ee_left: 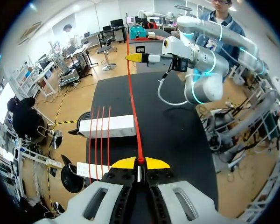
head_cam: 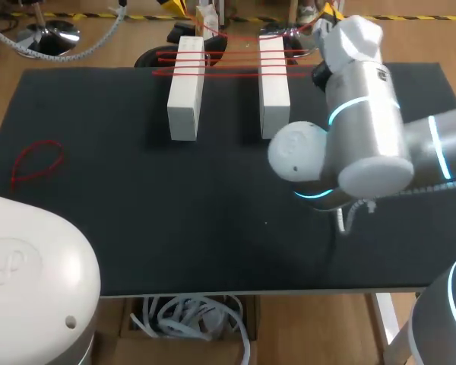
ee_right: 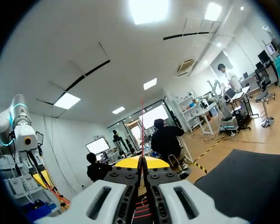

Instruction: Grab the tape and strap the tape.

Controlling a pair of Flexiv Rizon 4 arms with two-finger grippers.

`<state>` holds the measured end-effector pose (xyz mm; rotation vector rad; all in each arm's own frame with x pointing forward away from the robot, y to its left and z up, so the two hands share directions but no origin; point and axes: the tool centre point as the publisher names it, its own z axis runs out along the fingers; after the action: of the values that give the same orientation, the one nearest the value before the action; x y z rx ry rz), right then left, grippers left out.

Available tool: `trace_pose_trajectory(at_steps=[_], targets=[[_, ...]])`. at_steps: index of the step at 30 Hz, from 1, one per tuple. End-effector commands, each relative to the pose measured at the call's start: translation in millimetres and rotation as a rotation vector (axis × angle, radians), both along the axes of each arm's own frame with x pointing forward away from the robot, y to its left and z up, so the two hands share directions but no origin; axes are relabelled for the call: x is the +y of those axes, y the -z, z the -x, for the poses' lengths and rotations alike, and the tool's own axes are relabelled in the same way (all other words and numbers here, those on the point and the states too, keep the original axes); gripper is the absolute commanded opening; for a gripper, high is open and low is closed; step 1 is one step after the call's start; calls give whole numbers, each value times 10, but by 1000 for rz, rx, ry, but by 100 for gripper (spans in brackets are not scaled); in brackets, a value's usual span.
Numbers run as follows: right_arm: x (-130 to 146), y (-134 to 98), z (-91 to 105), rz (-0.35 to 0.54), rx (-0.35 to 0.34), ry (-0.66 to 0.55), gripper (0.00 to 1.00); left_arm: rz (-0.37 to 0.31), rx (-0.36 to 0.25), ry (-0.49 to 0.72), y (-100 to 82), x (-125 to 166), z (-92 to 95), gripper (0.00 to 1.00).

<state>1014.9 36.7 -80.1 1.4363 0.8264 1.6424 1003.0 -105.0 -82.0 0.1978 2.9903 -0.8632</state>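
Left pincer (ee_left: 140,163), right pincer (ee_right: 142,162) each clenched on red tape (ee_left: 133,107); two white blocks (head_cam: 186,87) (head_cam: 274,87).

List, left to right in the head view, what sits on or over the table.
Loose red tape loop, left white block, right white block, right arm. The red tape wound across both blocks spans them, so it is left out.

- A black table (head_cam: 137,228).
- Two white blocks lie on it near the far edge: the left block (head_cam: 186,87) and the right block (head_cam: 273,84), parallel with a gap between them.
- Red tape (head_cam: 228,62) crosses both blocks in several strands.
- A red loop (head_cam: 36,163) lies flat near the left edge, well apart from the blocks.
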Motion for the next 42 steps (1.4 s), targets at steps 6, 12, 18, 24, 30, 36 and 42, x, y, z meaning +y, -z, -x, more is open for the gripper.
trace_pose_trajectory(at_steps=[6,12,18,24,30,36,42], targets=[[75,-21,3,-15,58,113,0,-5,1,-1,-9,-5,-1,0],[267,-4,-35,100,176,168,0,-5,1,-1,-9,-5,-1,0],[456,-57,-31,170,315,180,0,-5,1,-1,-9,-5,-1,0],[556,-117,-20,324,287,199,0,-5,1,-1,-9,-5,-1,0],[556,-117,-20,324,287,199,0,-5,1,-1,-9,-5,-1,0],[556,-117,-20,324,287,199,0,-5,1,-1,-9,-5,-1,0],[556,-117,-20,324,287,199,0,-5,1,-1,-9,-5,-1,0]])
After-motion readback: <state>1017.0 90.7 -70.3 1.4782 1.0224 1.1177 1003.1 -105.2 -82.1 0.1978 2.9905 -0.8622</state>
